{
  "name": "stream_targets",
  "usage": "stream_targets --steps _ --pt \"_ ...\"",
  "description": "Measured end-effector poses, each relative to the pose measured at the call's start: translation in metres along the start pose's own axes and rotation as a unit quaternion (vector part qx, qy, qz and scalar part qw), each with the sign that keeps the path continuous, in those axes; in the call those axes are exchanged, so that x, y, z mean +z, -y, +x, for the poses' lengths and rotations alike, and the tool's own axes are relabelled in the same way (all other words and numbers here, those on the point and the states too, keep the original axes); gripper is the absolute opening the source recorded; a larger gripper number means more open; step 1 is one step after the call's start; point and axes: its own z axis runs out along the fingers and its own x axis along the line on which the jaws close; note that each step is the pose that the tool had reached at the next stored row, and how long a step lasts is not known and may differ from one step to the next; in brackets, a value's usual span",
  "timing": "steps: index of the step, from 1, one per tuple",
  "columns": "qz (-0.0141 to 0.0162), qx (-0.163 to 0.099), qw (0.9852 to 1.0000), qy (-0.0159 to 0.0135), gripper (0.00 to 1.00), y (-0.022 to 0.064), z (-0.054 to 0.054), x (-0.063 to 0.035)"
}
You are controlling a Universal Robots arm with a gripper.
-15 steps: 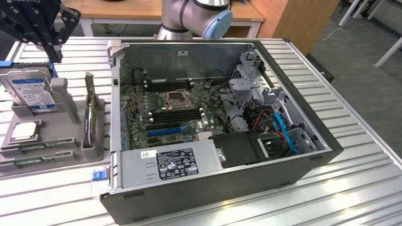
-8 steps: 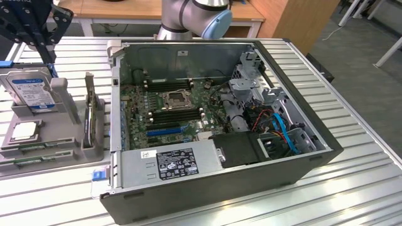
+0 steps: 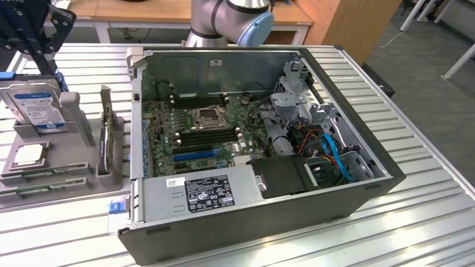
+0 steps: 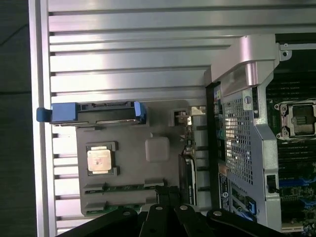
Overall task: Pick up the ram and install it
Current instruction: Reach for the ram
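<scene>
1. A dark grey open computer case (image 3: 237, 239) lies on its side on a ribbed aluminium table (image 3: 423, 222), in the middle of the exterior view.
2. Inside it is a green motherboard (image 3: 226, 111) with a square metal processor socket (image 3: 206, 115). Long black memory slots (image 3: 199, 100) run at twelve o'clock of the socket, and more run at six o'clock.
3. A silver power supply box with a black label (image 3: 200, 192) sits at six o'clock of the motherboard.
4. A grey plastic parts tray (image 3: 74, 167) stands just beside the case, at its nine o'clock.
5. The long thin green ram stick (image 3: 35, 173) stands on edge in a groove of the tray, not yet installed. A second ram stick (image 3: 39, 190) lies parallel to it at its six o'clock.
6. A square silver processor chip (image 3: 26, 154) rests at twelve o'clock of the ram stick. A blue-labelled hard drive (image 3: 35, 105) stands upright beyond it.
7. The grey robot arm with a light-blue joint cap (image 3: 256, 28) rises at twelve o'clock of the case.
8. In the wrist view, the black gripper (image 4: 167, 195) is narrow, its fingers (image 4: 158, 215) drawn together and holding nothing.
9. It hangs over the tray (image 4: 133, 165), with its tip well above the level of the ram stick (image 4: 123, 187). The tip does not touch the stick.
</scene>
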Motion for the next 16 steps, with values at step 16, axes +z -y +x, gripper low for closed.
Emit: stream_targets --steps 16 --pt "0.0000 0.000 1.0000 -0.0008 0.10 0.0015 0.020 0.0001"
